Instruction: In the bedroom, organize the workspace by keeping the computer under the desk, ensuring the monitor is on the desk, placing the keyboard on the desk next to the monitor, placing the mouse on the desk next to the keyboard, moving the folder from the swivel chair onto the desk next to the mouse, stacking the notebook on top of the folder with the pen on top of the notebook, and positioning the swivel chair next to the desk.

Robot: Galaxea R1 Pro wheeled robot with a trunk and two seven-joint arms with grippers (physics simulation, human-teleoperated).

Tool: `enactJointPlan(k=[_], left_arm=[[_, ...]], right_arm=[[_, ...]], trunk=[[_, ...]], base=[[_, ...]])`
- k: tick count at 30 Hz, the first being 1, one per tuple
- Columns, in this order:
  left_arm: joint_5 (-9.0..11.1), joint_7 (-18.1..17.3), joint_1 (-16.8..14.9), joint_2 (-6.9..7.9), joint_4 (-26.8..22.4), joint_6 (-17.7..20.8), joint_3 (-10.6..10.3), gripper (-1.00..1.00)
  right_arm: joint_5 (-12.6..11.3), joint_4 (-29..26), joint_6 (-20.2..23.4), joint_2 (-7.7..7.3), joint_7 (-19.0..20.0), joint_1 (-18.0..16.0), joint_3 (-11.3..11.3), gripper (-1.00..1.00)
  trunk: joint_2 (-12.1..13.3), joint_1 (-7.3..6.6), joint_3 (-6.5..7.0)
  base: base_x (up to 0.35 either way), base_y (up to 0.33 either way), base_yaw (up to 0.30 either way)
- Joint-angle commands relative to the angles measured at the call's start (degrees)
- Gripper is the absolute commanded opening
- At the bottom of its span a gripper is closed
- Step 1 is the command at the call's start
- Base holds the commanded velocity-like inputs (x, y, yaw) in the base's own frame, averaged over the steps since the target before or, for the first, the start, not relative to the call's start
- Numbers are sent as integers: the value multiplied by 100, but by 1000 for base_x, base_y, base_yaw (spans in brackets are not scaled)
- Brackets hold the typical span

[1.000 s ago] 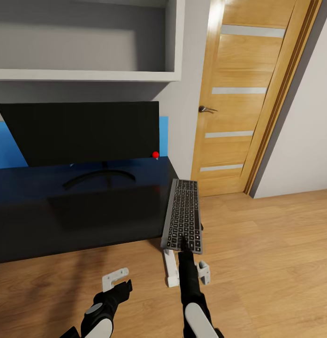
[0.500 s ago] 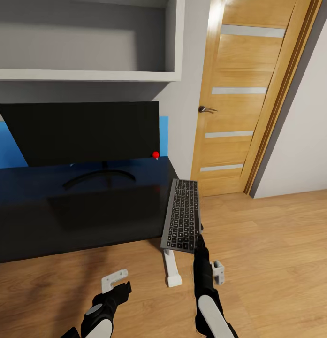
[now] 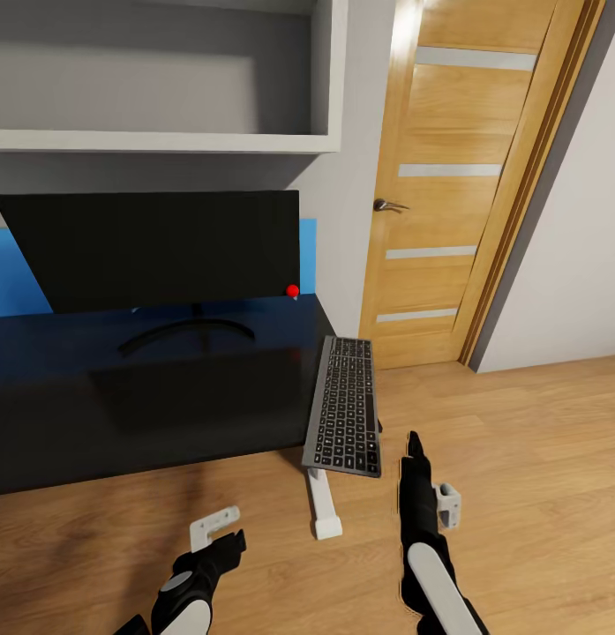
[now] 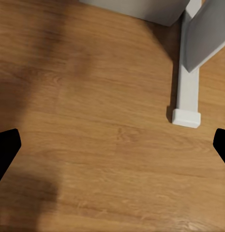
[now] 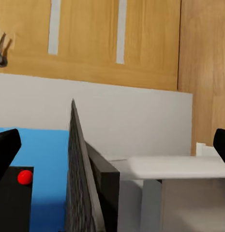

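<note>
The grey keyboard [image 3: 345,406] lies lengthwise over the right end of the black desk [image 3: 122,406], and its near half juts out past the desk edge. The right wrist view looks along the keyboard [image 5: 93,183] edge-on. The black monitor [image 3: 157,247] stands on the desk on its curved foot. My right gripper [image 3: 428,474] hangs open just right of the keyboard's near corner and does not touch it. Low over the floor in front of the desk, my left gripper [image 3: 221,529] is open and empty.
A white desk foot [image 3: 323,507] [image 4: 187,96] runs along the wooden floor under the keyboard. A small red ball [image 3: 292,290] [image 5: 25,177] sits at the monitor's right corner. A wooden door [image 3: 466,176] stands to the right, and grey shelves [image 3: 166,139] hang above the desk.
My right gripper has drawn away from the keyboard's near edge, moving right and slightly back. The keyboard, the left arm and the camera have stayed still.
</note>
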Motion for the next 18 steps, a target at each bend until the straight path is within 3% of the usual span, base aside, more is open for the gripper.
enactJointPlan(k=[1, 3, 6, 7, 10, 13, 14, 16, 18], left_arm=[[9, 35, -7, 2, 21, 29, -12, 100], [6, 35, -7, 0, 50, 28, -12, 100], [-3, 41, -7, 14, 73, 23, -1, 100], [-10, 42, -7, 18, 76, 22, -1, 100], [-15, 42, -7, 12, 78, 21, -8, 100], [-14, 42, -7, 3, 71, 21, -16, 100], [-13, 36, -7, 4, 57, 26, -18, 100], [-10, 30, -7, 3, 34, 33, -21, 100], [-8, 29, -7, 1, 31, 32, -31, 100]], right_arm=[[-5, -80, -33, -54, -28, -4, -6, 100], [4, -158, -35, -183, -38, -4, -35, 100], [7, -112, -30, -643, -61, -19, -152, 100], [12, 126, -31, -760, -62, -28, -164, 100], [122, 952, -38, -905, -32, -47, -177, 100], [629, 1934, -45, -1122, -36, -75, -190, 100], [955, 2504, -55, -1370, -45, -104, -204, 100], [1180, 3066, -72, -1645, -51, -136, -219, 100], [1258, 3412, -81, -1747, -48, -149, -224, 100]], trunk=[[-3, -1, -5], [-3, -1, -5], [-3, -1, -5], [-3, -1, -5], [-3, -1, -5], [-3, -1, -5], [-3, -1, -5], [-3, -1, -5], [-3, -1, -5]], base=[[0, 0, 0], [0, 0, 0], [0, 0, 0], [0, 0, 0], [0, 0, 0], [0, 0, 0], [0, 0, 0], [0, 0, 0], [0, 0, 0]])
